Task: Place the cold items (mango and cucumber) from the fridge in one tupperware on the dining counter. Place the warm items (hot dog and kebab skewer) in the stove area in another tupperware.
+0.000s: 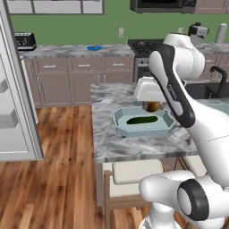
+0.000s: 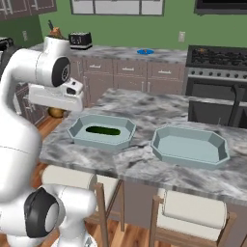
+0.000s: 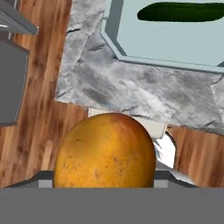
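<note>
My gripper is shut on the mango, a round orange-brown fruit that hides the fingertips in the hand view. The mango hangs in the air near the left end of the dining counter, just outside the nearer tupperware. The dark green cucumber lies inside that tupperware. A second, empty tupperware sits to its right on the dining counter.
The fridge stands open at the left over wooden floor. The stove and back worktop with a toaster and blue plate lie beyond. Cushioned stools line the counter's near side.
</note>
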Available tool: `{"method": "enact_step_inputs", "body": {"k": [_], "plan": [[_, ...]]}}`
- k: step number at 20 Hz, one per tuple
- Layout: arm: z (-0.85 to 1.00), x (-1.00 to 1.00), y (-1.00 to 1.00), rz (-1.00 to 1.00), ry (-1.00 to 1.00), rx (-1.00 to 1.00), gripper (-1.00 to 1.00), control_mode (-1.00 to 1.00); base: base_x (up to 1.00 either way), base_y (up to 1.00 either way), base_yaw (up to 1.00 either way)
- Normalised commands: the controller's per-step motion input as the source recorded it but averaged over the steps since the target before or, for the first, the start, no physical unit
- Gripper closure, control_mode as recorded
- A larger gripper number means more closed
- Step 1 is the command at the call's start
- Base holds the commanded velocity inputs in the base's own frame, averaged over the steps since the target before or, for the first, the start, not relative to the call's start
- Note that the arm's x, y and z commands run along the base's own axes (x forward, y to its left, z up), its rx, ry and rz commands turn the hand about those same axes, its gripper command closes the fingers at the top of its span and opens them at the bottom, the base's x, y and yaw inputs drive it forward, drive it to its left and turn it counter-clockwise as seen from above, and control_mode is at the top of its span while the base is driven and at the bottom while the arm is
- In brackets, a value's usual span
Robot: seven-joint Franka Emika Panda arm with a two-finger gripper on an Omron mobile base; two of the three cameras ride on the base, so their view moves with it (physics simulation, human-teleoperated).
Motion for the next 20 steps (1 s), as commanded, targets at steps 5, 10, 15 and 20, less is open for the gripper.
{"method": "enact_step_inputs", "body": {"k": [5, 10, 15, 20], "plan": [[-0.45, 0.25, -0.24, 0.77, -0.05, 0.0, 1.0, -1.0, 0.0, 0.0, 0.0], [-0.31, 0.38, -0.35, 0.62, -0.25, 0.07, 1.0, -1.0, 0.0, 0.0, 0.0], [-0.32, 0.63, -0.41, 0.46, 0.01, 0.15, 1.0, -1.0, 0.0, 0.0, 0.0], [-0.34, 0.67, -0.35, 0.36, 0.06, 0.08, 1.0, -1.0, 0.0, 0.0, 0.0]]}}
